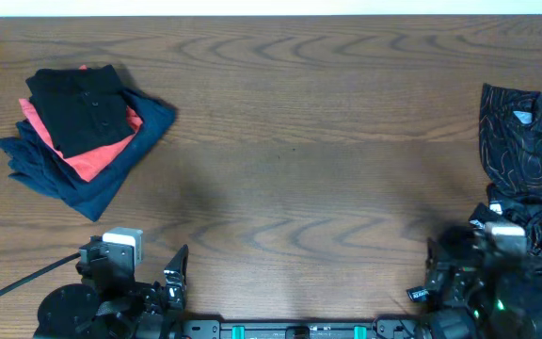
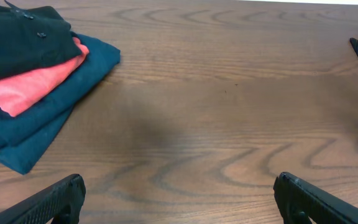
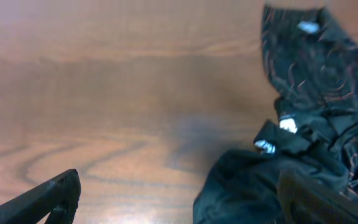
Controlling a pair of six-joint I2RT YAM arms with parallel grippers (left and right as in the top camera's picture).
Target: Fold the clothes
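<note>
While both arms sit at the near edge, we see the left gripper w/ jaws wide apart over bare counter, holding nothing. Our right gripper is spread too, just beside the black wavy-line garment, crumpled at the right edge, unfolded. Farther off, left, a folded stack sits, black shirt on top. We judge most is done; one garment left.

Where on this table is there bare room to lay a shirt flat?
The table is bare across its middle, between the folded stack at the left and the patterned garment at the right. It is crowded at the right edge, where that garment lies crumpled close to the open right gripper.
</note>
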